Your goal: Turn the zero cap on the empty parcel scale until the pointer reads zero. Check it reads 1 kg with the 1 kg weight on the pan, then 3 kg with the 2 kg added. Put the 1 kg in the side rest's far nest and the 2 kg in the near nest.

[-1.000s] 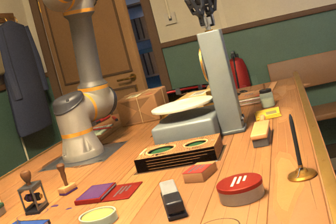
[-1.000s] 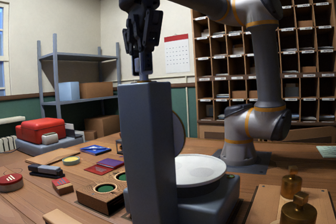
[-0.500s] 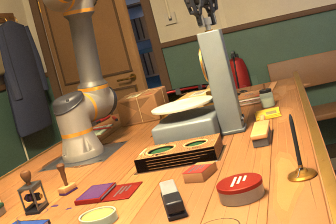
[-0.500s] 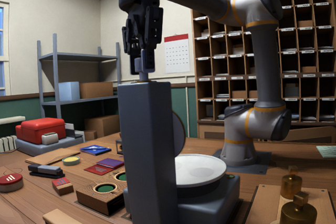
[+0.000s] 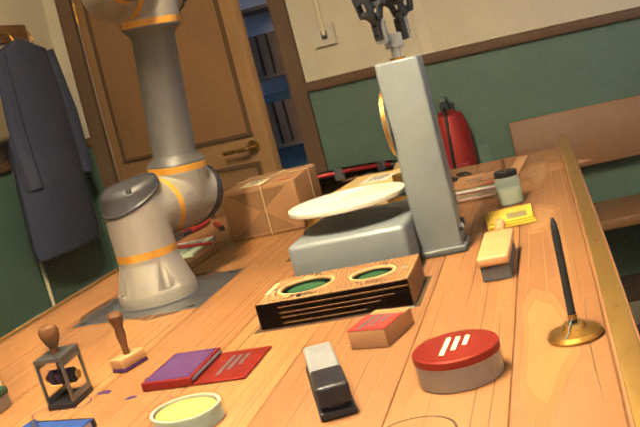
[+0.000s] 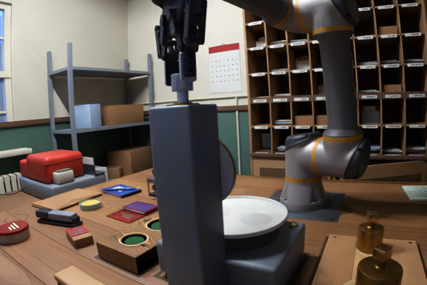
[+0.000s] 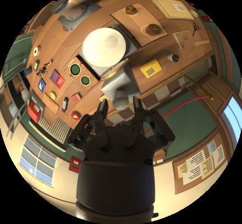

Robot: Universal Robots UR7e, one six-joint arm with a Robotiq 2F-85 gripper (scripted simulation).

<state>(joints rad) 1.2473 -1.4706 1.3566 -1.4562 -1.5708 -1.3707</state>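
The scale's dial (image 5: pixel 383 122) is mostly hidden behind its grey column (image 5: pixel 418 153), so the pointer cannot be read. The small grey zero cap (image 5: pixel 394 41) sits on top of the column. My gripper (image 5: pixel 390 28) is just above the cap, fingers either side of it, open and holding nothing. The white pan (image 5: pixel 346 199) is empty. Two brass weights, one (image 6: pixel 369 232) behind the other (image 6: pixel 378 267), stand on a board beside the scale. The wooden side rest (image 5: pixel 341 288) has two empty green nests.
A red-lidded round tin (image 5: pixel 458 360) sits on the near desk with a stapler (image 5: pixel 328 387), stamp blocks (image 5: pixel 380 328) and ink pads (image 5: pixel 204 367). A pen stand (image 5: pixel 574 329) is by the brass desk rail. A parcel (image 5: pixel 271 200) lies behind the scale.
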